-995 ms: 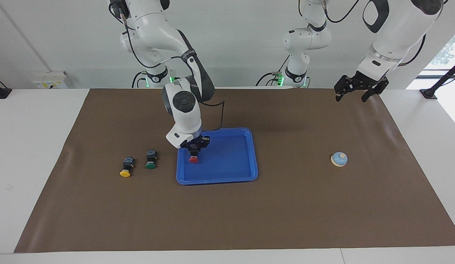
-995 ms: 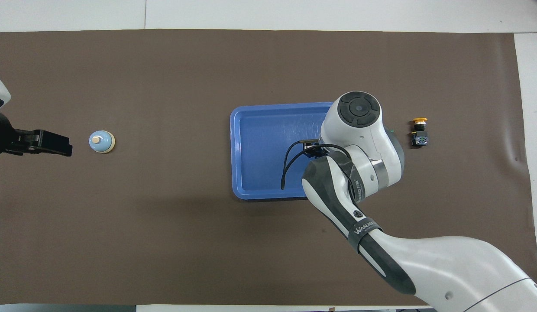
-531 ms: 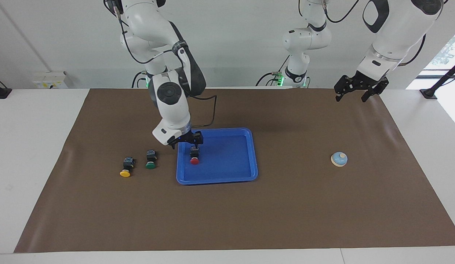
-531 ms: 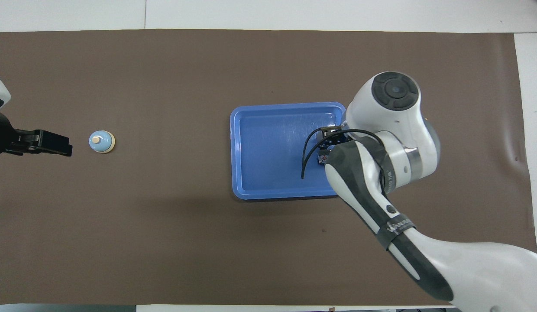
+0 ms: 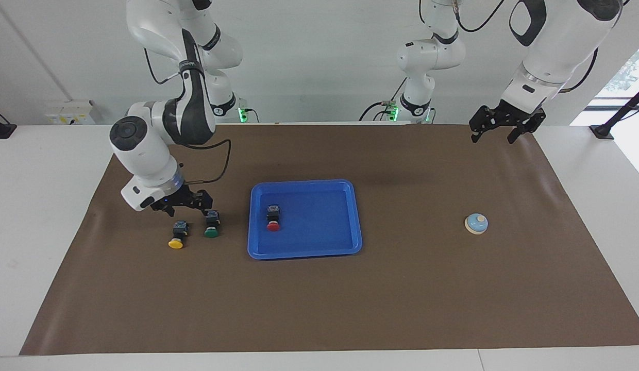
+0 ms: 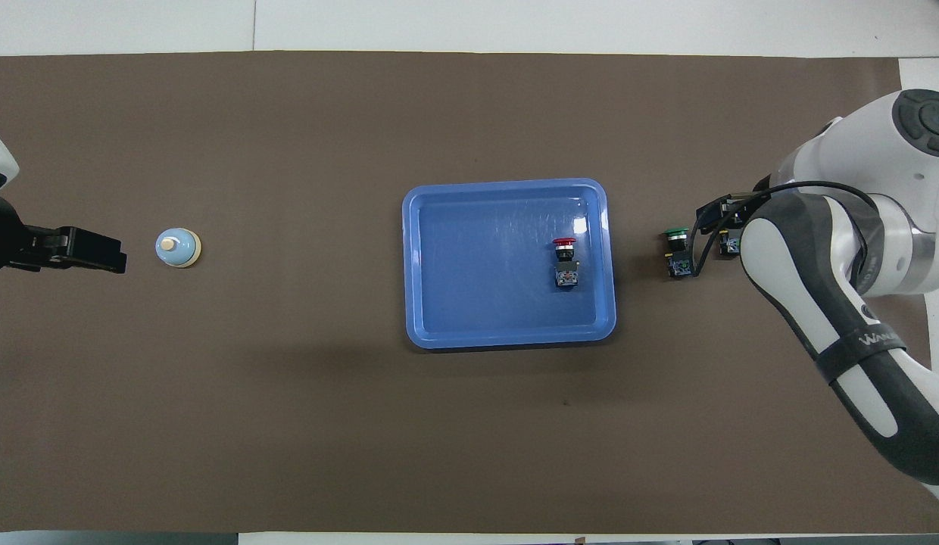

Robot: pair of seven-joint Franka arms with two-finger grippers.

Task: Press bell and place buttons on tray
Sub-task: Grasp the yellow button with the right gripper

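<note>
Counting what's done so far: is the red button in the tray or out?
In. The red button lies on its side inside the blue tray, at the right arm's end, free of any gripper.

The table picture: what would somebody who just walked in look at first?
Probably the big blue tray in the middle of the brown mat, with the red button lying in it. Next, the right gripper, open, hangs over the green button and yellow button beside the tray.
</note>
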